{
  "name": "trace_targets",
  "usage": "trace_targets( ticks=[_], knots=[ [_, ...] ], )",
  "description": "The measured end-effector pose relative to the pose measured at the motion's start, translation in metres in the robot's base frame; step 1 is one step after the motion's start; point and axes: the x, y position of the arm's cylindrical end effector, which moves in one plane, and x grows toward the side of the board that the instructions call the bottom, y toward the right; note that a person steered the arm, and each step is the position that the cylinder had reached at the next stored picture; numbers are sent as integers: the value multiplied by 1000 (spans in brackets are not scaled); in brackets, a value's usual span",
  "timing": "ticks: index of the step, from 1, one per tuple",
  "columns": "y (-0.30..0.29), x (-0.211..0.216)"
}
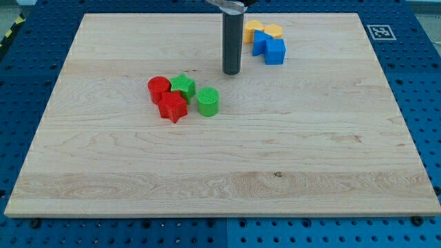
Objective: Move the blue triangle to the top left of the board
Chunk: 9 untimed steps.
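Two blue blocks sit together near the view's top, right of centre. The left one (259, 43) looks like the blue triangle, and a blue cube (275, 52) touches its right side. My tip (231, 71) rests on the board to the left of the blue triangle and slightly below it, apart from it by a small gap. The rod rises straight up out of the view's top.
Two yellow blocks (253, 29) (273, 30) lie just above the blue ones. A cluster lies below and left of the tip: a red cylinder (158, 88), a green star (183, 86), a red star (173, 107) and a green cylinder (208, 101). The wooden board (220, 172) sits on a blue perforated table.
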Motion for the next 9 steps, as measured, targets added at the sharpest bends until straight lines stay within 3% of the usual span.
trace_targets(
  ticks=[5,7,9],
  knots=[
    [4,0],
    [79,6],
    [104,6]
  ],
)
